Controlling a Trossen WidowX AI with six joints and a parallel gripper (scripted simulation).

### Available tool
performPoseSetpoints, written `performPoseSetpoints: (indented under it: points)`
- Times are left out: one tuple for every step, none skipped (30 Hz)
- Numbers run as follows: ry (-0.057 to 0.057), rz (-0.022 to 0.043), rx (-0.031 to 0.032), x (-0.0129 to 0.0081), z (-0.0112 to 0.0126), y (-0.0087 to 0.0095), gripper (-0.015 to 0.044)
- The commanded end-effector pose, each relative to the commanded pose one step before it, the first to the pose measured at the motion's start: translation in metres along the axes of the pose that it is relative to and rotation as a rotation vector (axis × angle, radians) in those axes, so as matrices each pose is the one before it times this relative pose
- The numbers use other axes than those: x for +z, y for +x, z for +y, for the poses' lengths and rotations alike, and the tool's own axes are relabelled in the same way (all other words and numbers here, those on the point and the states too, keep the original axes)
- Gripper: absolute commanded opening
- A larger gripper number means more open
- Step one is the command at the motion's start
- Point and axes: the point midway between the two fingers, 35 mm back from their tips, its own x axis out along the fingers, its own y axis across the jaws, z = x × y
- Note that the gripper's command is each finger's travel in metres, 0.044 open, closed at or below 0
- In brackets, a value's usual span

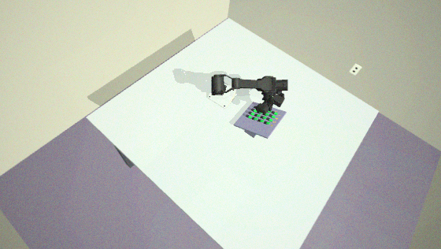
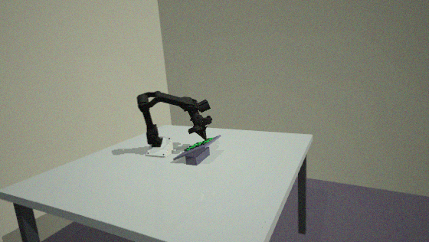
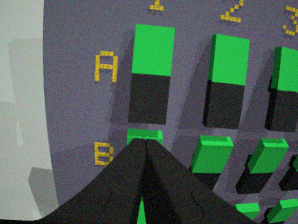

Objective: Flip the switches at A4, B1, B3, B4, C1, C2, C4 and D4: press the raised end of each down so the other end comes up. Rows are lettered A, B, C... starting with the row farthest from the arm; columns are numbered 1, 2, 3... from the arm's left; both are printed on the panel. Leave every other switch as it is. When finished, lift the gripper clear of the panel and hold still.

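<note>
- We are holding our gripper [image 3: 145,163] closed on nothing, its two fingers pressed together into one dark wedge.
- We are resting the wedge tip at the green end of the B1 switch [image 3: 145,136] on the panel [image 3: 80,23], just below the A1 switch [image 3: 152,72].
- The panel [image 1: 260,120] is sitting tilted on the table [image 1: 197,165], beside the arm's base [image 1: 221,99].

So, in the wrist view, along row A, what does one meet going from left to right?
Yellow letter A → switch A1 → switch A2 → switch A3, cut by the picture's right edge.
</note>
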Motion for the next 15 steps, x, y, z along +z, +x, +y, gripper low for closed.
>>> performPoseSetpoints:
  points:
    - [-0.0066, 0.00467, -0.00153, -0.0019, -0.00014, 0.00191, 0.0]
    - [0.0, 0.0, -0.00001, 0.0, 0.0, 0.00013, 0.0]
    - [0.0, 0.0, -0.00001, 0.0, 0.0, 0.00013, 0.0]
    - [0.0, 0.0, -0.00001, 0.0, 0.0, 0.00013, 0.0]
    - [0.0, 0.0, -0.00001, 0.0, 0.0, 0.00013, 0.0]
    - [0.0, 0.0, -0.00001, 0.0, 0.0, 0.00013, 0.0]
    - [0.0, 0.0, -0.00001, 0.0, 0.0, 0.00013, 0.0]
    - [0.0, 0.0, -0.00001, 0.0, 0.0, 0.00013, 0.0]
    - [0.0, 0.0, -0.00001, 0.0, 0.0, 0.00013, 0.0]
    - [0.0, 0.0, -0.00001, 0.0, 0.0, 0.00013, 0.0]
    - [0.0, 0.0, -0.00001, 0.0, 0.0, 0.00013, 0.0]
    - [0.0, 0.0, -0.00001, 0.0, 0.0, 0.00013, 0.0]
    - [0.0, 0.0, -0.00001, 0.0, 0.0, 0.00013, 0.0]
    - [0.0, 0.0, -0.00001, 0.0, 0.0, 0.00013, 0.0]
    - [0.0, 0.0, -0.00001, 0.0, 0.0, 0.00013, 0.0]
